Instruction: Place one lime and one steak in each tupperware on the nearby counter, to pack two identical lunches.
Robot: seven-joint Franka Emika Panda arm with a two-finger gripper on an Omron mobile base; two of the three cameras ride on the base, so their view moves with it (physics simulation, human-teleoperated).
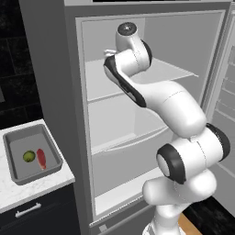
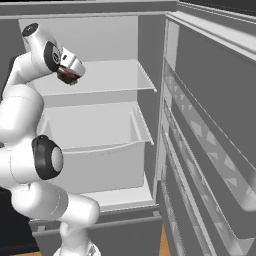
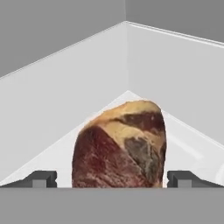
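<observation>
My gripper (image 3: 112,179) is inside the open fridge, open around a marbled red-brown steak (image 3: 120,146) that stands upright between the fingertips (image 3: 41,179) over a white shelf corner. From the right base view the gripper (image 2: 68,74) hangs above the upper shelf with the steak (image 2: 65,76) showing as a red patch under the hand. On the white counter (image 1: 46,183) at the left sits a grey tupperware (image 1: 46,132) holding a green lime (image 1: 29,156) and a second red steak (image 1: 41,159).
The fridge has an upper shelf (image 2: 100,82) and a white drawer (image 2: 95,145) below it. Its open door (image 2: 215,140), with racks, stands at the right. Black cabinet fronts with a silver handle (image 1: 27,210) lie under the counter.
</observation>
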